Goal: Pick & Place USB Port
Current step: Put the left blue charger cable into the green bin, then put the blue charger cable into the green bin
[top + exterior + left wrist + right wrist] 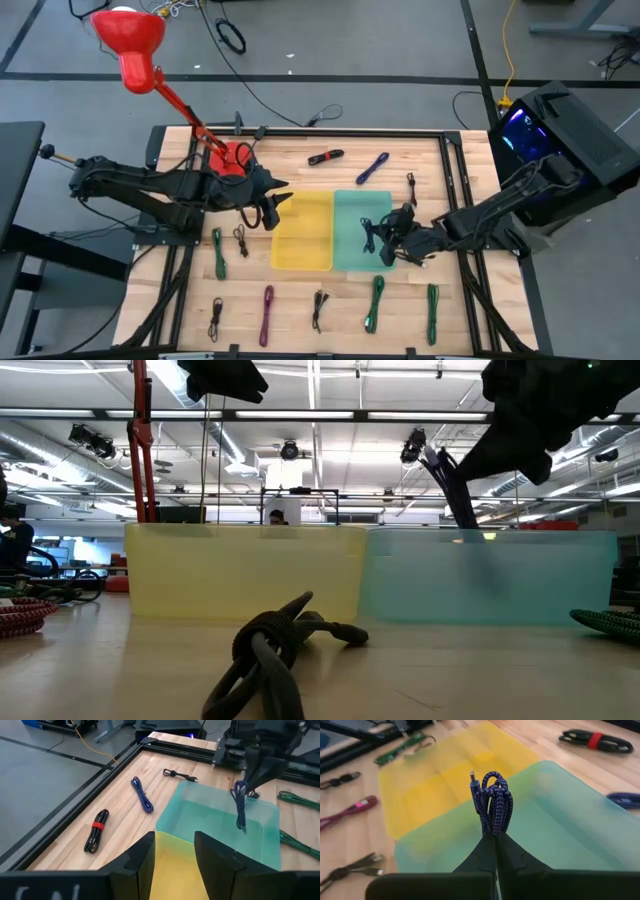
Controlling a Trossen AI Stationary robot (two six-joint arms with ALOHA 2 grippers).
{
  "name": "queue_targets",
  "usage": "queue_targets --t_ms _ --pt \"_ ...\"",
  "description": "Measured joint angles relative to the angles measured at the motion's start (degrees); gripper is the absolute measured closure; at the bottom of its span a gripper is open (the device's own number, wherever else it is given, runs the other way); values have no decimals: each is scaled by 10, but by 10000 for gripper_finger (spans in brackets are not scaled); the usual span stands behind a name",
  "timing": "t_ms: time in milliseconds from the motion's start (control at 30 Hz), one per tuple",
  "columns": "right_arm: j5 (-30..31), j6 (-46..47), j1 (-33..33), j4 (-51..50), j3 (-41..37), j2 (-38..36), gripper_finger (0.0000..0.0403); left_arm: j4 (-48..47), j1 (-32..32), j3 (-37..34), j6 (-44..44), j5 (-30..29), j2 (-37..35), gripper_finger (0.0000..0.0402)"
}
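The right end effector [495,840] is clamped on a blue coiled cable [492,805] over the teal bin [352,262]; the yellow bin [300,255] holds nothing; the left end effector [172,855], fingers apart, hovers there.

Low view: both arms cropped at 12 o'clock; green cable [608,621] cropped at 3 o'clock; foreground black cable [275,655] blurred.

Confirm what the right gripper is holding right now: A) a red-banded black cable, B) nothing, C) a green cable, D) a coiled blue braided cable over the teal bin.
D: the right gripper is shut on a coiled blue braided cable, which hangs above the teal bin beside the yellow bin.
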Motion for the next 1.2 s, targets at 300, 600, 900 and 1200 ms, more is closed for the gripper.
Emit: queue_targets --t_ms 300,600,900,1200 --pt "22 1 -1 -19 0 14 357 -1 0 0 0 0 0 260" --pt "92 -16 -4 -65 0 4 264 -2 0 0 0 0 0 259" --pt "115 -187 -81 -172 0 -91 223 -2 0 0 0 0 0 259" --pt "50 -337 -322 -304 52 -141 231 0 2 0 0 -11 0 259"
